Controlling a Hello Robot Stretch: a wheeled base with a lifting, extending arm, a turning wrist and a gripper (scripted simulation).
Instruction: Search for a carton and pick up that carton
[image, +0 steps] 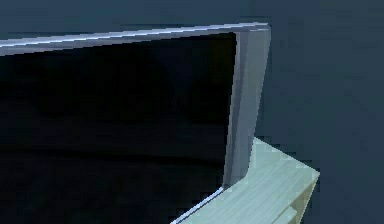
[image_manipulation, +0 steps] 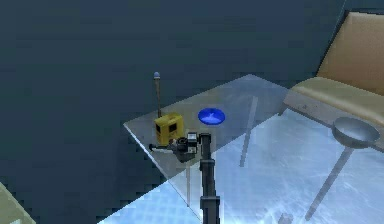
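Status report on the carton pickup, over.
Gripper near the small yellow box on the glass table; cannot tell whether it holds anything. Blue disc and thin upright rod close by.

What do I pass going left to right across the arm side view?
Left to right: yellow box → blue disc → tan seat; the first two sit on the glass table.
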